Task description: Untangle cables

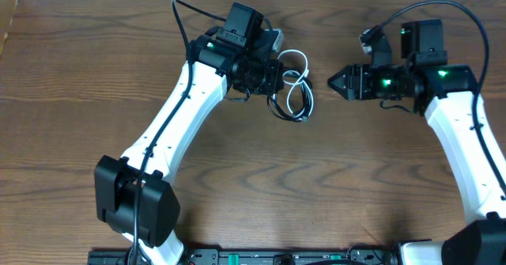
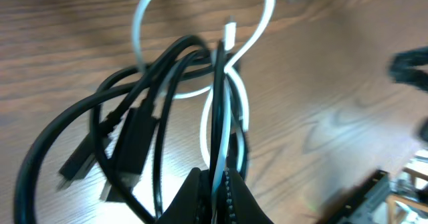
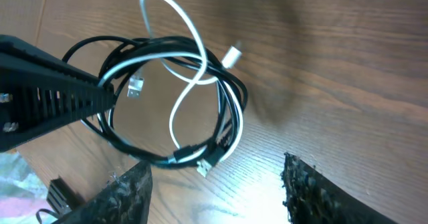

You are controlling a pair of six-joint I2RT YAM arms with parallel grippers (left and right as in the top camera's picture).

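Note:
The black cable (image 1: 277, 107) and the white cable (image 1: 297, 58) hang tangled in one small bundle from my left gripper, above the table's back centre. My left gripper (image 1: 282, 77) is at the bundle's left side. In the left wrist view it (image 2: 217, 184) is shut on a black and a white strand together, with the black loops (image 2: 60, 124) and white loops (image 2: 144, 10) spreading beyond. My right gripper (image 1: 332, 81) is open and empty, just right of the bundle and not touching it. In the right wrist view its jaws (image 3: 214, 190) frame the white loops (image 3: 180, 10) and black coil (image 3: 134, 147).
The wooden table (image 1: 261, 178) carries nothing near the bundle. The left gripper's dark finger (image 3: 47, 97) shows at the left of the right wrist view. Thick black arm cables run over both wrists. The arm bases stand at the front edge.

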